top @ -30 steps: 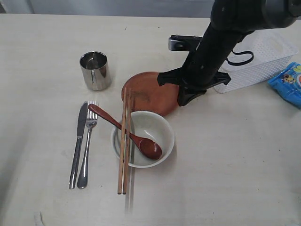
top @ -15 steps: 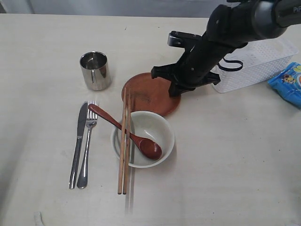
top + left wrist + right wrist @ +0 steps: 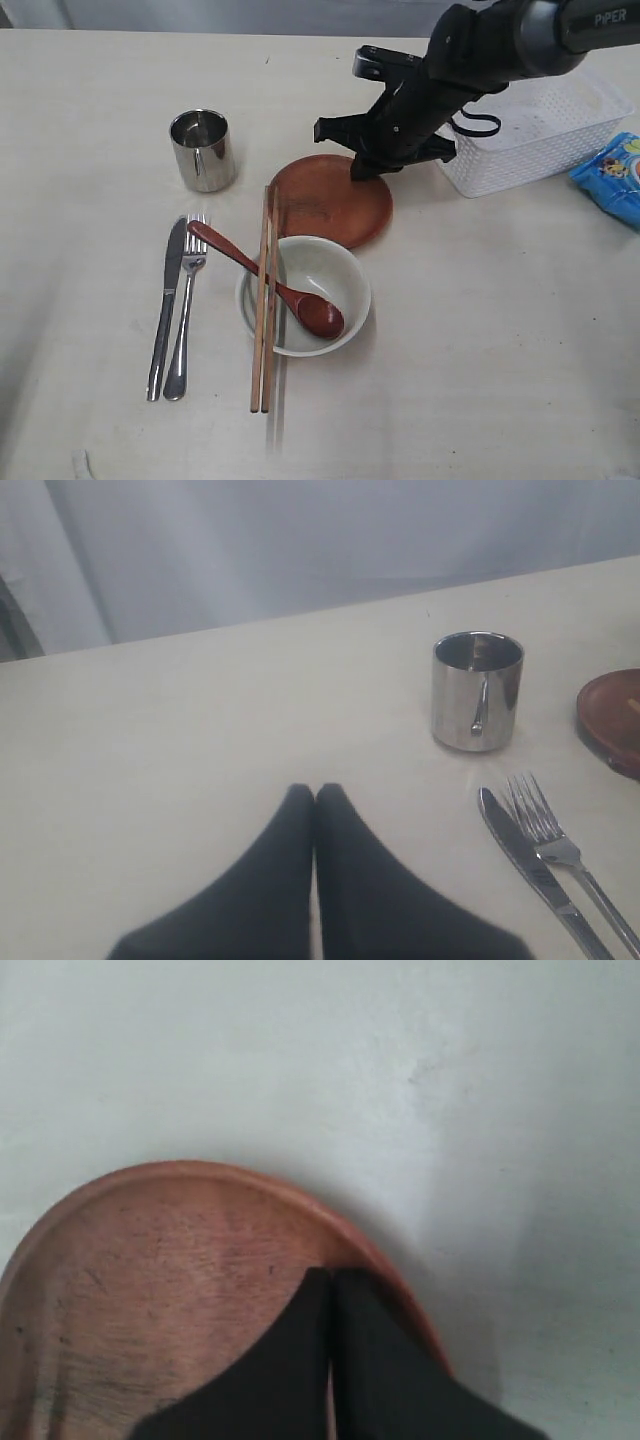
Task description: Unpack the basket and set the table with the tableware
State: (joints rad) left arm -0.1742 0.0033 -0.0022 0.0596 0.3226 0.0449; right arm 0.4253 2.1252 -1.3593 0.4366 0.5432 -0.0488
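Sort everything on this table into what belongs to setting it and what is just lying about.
Belongs to the job: basket, plate, bowl, spoon, chopsticks, knife, fork, cup.
Just lying about: blue bag, beside the basket.

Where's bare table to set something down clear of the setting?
In the exterior view: bare table right of the bowl, below the basket and chip bag; also left of the cup and knife. Crowded: bowl, chopsticks, plate, with the right gripper at its rim.
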